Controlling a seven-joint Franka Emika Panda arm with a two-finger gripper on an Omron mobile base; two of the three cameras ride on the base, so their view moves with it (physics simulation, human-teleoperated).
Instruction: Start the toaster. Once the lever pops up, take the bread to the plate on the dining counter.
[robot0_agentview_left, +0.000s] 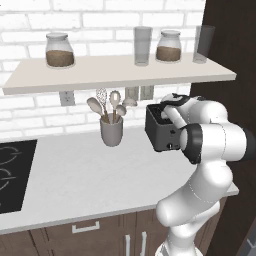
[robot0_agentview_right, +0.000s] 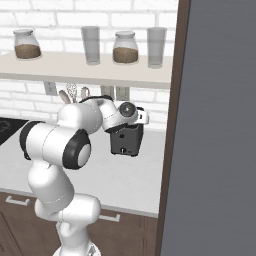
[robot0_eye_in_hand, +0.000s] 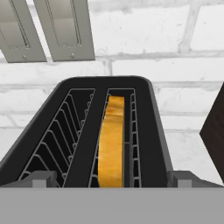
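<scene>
The dark grey toaster (robot0_agentview_left: 159, 131) stands on the speckled worktop by the brick wall, also seen past my arm (robot0_agentview_right: 126, 141). The hand view looks down into its two slots (robot0_eye_in_hand: 83, 131). The bread (robot0_eye_in_hand: 111, 140), its yellow-brown crust upward, stands in the right slot; the left slot holds nothing. My gripper (robot0_eye_in_hand: 112, 180) hangs just above the toaster's near end, open, its fingertips (robot0_eye_in_hand: 43, 178) spread about as wide as the toaster body. My hand (robot0_agentview_left: 172, 107) covers the toaster's top from the base views. The plate and the dining counter are out of view.
A grey utensil cup (robot0_agentview_left: 111, 131) stands left of the toaster. A shelf (robot0_agentview_left: 120, 70) with jars and glasses hangs close above. A black hob (robot0_agentview_left: 12, 172) lies at the far left. A tall dark panel (robot0_agentview_right: 215, 125) rises right beside the toaster. Wall outlets (robot0_eye_in_hand: 43, 26) sit behind.
</scene>
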